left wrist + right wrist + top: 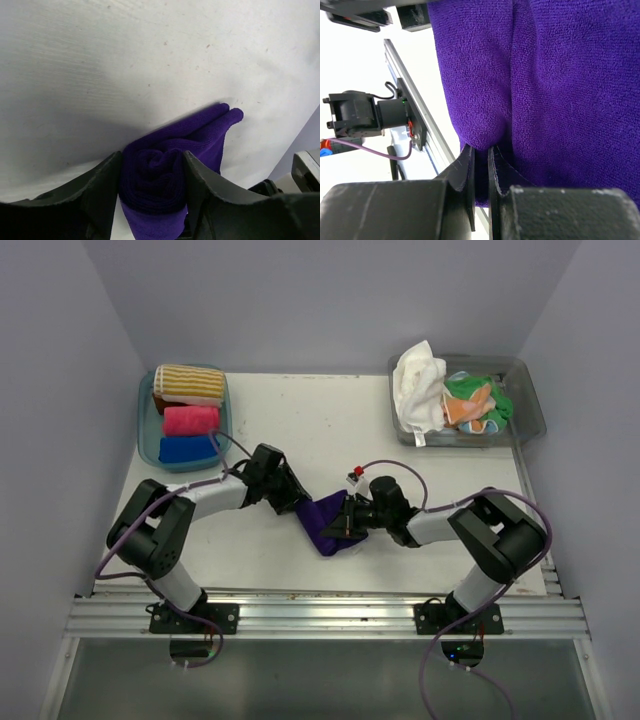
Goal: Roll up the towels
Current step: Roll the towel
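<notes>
A purple towel (325, 525) lies at the middle of the table, between my two arms. In the left wrist view one end of it is wound into a tight roll (152, 175), and my left gripper (151, 155) has a finger pressed against each side of that roll. The unrolled tail runs away from it across the white table. My right gripper (480, 147) is shut on a thin fold at the towel's edge (545, 75). From above, the left gripper (297, 502) and the right gripper (345, 520) face each other across the cloth.
A blue tub (146, 430) at the back left holds three rolled towels: striped (188, 383), pink (190, 420) and blue (187, 449). A clear tub (530, 410) at the back right holds loose white (418, 385), green (465, 388) and orange (470, 410) towels. An aluminium rail (320, 615) lines the near edge.
</notes>
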Available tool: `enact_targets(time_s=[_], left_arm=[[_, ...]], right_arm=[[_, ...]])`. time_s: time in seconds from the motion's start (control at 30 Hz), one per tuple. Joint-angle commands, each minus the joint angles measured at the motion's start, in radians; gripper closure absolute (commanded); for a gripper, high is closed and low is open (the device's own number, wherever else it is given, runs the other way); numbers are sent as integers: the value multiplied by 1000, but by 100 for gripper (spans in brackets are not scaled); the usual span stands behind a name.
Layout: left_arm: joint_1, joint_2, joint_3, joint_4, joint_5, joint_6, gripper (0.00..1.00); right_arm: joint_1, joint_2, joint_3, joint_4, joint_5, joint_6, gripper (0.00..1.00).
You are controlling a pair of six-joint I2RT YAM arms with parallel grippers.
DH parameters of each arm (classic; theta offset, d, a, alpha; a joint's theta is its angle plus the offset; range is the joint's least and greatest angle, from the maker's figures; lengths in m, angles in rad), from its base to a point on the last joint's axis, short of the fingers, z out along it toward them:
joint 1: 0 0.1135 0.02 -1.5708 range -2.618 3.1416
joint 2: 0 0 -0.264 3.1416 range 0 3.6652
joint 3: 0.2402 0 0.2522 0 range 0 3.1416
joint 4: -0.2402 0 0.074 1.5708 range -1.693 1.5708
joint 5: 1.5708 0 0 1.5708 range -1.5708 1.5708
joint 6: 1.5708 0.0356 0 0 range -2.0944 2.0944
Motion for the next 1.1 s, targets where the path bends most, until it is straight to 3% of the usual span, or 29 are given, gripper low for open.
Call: enact_targets(time_s=[0.0, 0.2, 0.3, 0.4, 0.43, 0.47, 0.53, 0.63, 0.87, 1.07], left_arm=[[-8, 13, 34, -50, -38, 25, 51], [-10, 23, 39, -73, -25, 34, 66], [-11, 33, 43, -76, -12, 36, 67], [-14, 50, 56, -86, -3, 42, 68], [-16, 56, 59, -89, -2, 44, 68], [-16, 60, 66, -99, 5, 48, 68], [-19, 71, 77, -109, 8, 56, 69], [-22, 83, 92, -129, 11, 67, 69], [-30, 108, 126, -157, 29, 81, 69], [-37, 116, 134, -168, 25, 82, 70]], right_arm=[[6, -34, 16, -108, 42, -58, 100], [6, -95, 49, -263, 134, -132, 100], [10, -118, 71, -332, 172, -158, 98], [30, -155, 95, -412, 212, -192, 75], [38, -167, 103, -459, 249, -201, 60], [44, -193, 120, -487, 269, -216, 52], [61, -224, 138, -565, 345, -230, 39], [87, -291, 179, -659, 430, -253, 31], [254, -328, 333, -864, 764, -351, 30], [427, -219, 489, -987, 1008, -451, 33]])
